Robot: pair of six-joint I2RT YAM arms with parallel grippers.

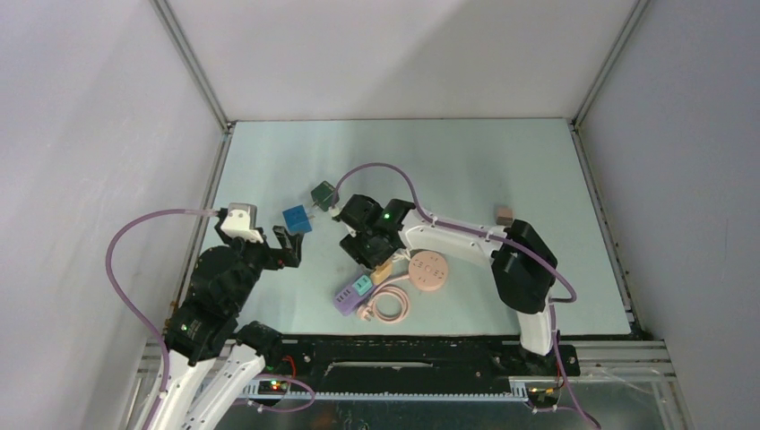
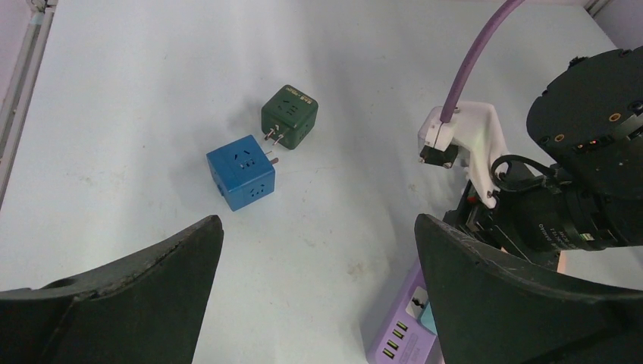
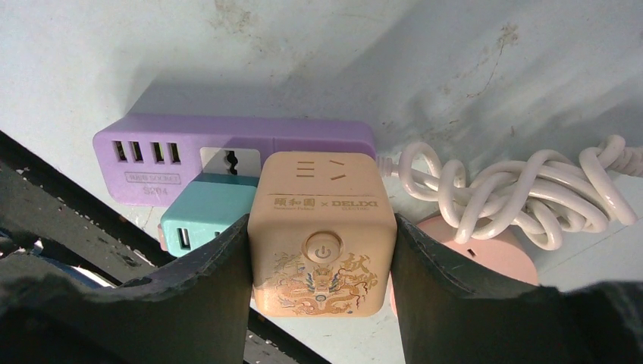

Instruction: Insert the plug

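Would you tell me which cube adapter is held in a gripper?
The peach dragon-printed cube, clamped in the right gripper; the blue cube and green cube lie loose.

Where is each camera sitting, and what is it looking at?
Top external: high behind the arms, looking down on the table; both arms show.
Left wrist: on the left arm, facing the blue cube and green cube; the open left gripper shows.
Right wrist: on the right arm, looking at the peach cube plug clamped in the right gripper.
Shared: all see the purple power strip.
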